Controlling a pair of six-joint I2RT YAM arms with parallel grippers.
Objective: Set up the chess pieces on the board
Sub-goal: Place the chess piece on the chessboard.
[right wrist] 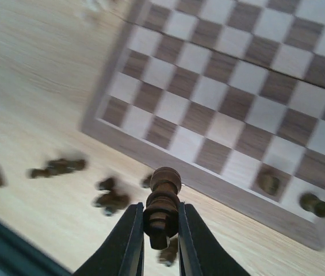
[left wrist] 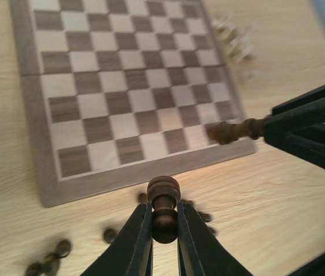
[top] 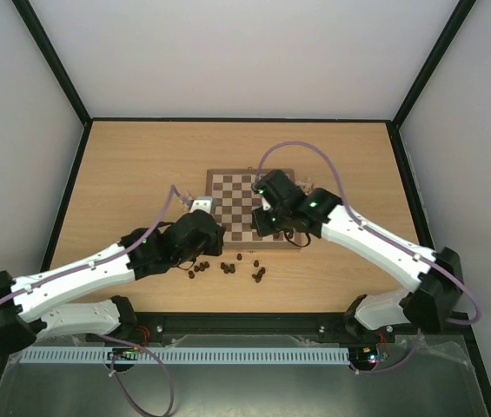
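The board (top: 232, 198) lies mid-table, and its checkered squares fill the left wrist view (left wrist: 33, 115) and the right wrist view (right wrist: 237, 98). My left gripper (left wrist: 164, 221) is shut on a dark brown pawn (left wrist: 164, 198), held above the table just off the board's near edge. My right gripper (right wrist: 161, 227) is shut on a taller dark brown piece (right wrist: 163, 198), also held above the table by the board's near frame. This piece also shows in the left wrist view (left wrist: 231, 131). Two dark pieces (right wrist: 268, 184) stand on the board's near corner squares.
Several loose dark pieces (top: 228, 268) lie scattered on the light wood table in front of the board, also seen in the right wrist view (right wrist: 58, 167). Blurred pale pieces (left wrist: 234, 40) sit off the board's far right side. Both grippers (top: 241, 233) are close together.
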